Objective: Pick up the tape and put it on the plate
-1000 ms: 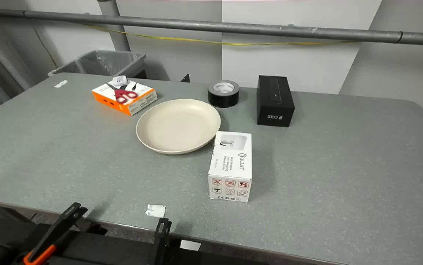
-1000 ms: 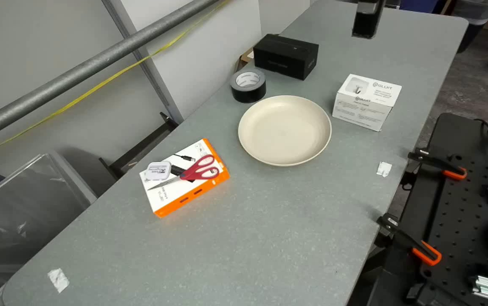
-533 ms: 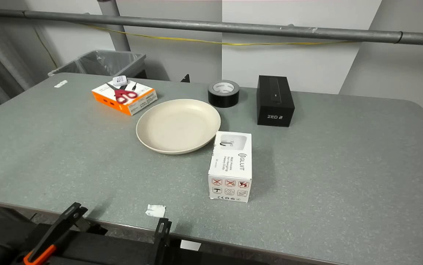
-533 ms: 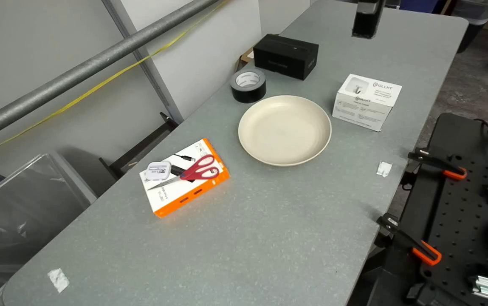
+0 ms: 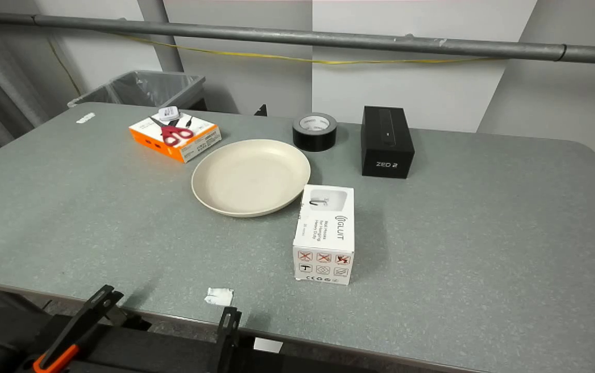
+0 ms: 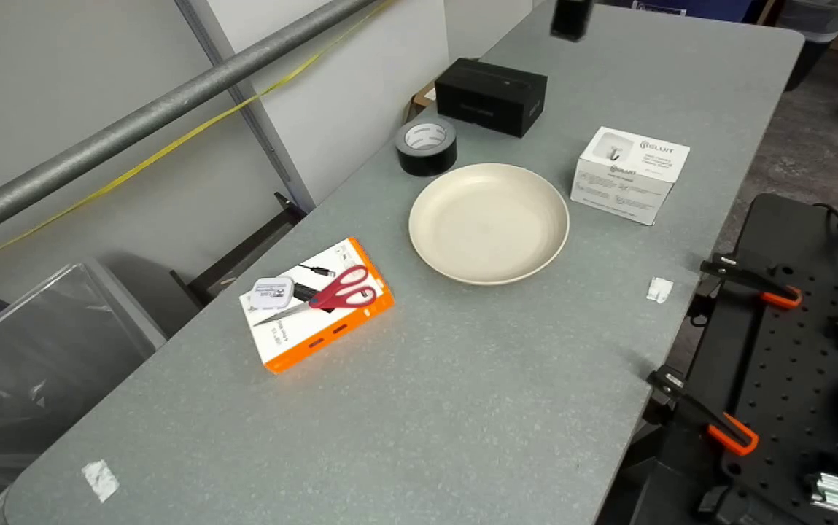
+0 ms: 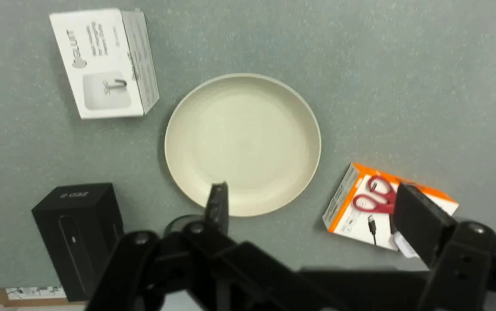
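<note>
The tape (image 5: 314,139) is lying just beside the plate (image 5: 250,178) while the gripper (image 7: 314,188) is standing wide apart

In both exterior views the tape is lying flat on the gray table (image 6: 477,394), close by the plate's rim, its hole facing up; whether the roll and the rim are touching is hard to tell. The plate is resting level.

In the wrist view the two fingers (image 7: 217,207) of the gripper are standing well clear of each other, and part of the plate and of the table is showing through the gap. One finger is showing in front of the plate's edge and partly hiding the tape beside it; the other is hiding part of an orange-and-white box (image 7: 355,224), which is lying near the plate. How far above the plate's level they are hanging is hard to judge.

Red-handled scissors (image 6: 324,295) and a small white object (image 6: 271,293) are resting on top of that box. Roughly across the plate from it, a white box (image 5: 324,233) is standing near the rim, with table showing between. A black box (image 5: 388,147) is standing on the tape's side of the plate, farther off than the tape.
</note>
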Available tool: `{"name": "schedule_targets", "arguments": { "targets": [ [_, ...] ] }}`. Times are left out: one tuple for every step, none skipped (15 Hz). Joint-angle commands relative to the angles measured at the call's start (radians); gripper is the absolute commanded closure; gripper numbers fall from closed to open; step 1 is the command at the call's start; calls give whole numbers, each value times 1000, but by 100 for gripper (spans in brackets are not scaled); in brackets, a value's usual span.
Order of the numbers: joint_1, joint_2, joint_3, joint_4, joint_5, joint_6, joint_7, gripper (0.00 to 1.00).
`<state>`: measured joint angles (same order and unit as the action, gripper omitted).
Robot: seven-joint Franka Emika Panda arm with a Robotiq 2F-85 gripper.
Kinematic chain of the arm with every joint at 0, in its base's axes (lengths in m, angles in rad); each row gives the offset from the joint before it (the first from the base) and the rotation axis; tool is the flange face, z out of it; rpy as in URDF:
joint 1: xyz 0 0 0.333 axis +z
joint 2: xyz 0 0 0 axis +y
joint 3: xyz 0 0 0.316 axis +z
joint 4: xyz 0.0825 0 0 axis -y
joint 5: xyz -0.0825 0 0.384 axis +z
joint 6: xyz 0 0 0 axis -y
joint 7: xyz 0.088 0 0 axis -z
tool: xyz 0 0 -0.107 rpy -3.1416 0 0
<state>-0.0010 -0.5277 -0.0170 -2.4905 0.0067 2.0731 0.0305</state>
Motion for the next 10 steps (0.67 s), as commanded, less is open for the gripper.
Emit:
{"name": "schedule_targets", "arguments": {
  "targets": [
    [-42,216,-7,118,-29,177,15,0],
    [-53,271,-11,151,-35,210,23,0],
    [-63,320,-16,184,-37,230,31,0],
    [-70,364,-24,217,-35,240,34,0],
    [-76,401,-34,255,-24,232,35,0],
    [-76,430,-46,290,-4,205,25,0],
    [-73,446,-59,311,33,180,-2,0],
    [-69,385,-47,226,-4,226,10,0],
    [-70,413,-55,253,5,222,8,0],
    [-71,431,-59,270,7,220,8,0]
  ]
}}
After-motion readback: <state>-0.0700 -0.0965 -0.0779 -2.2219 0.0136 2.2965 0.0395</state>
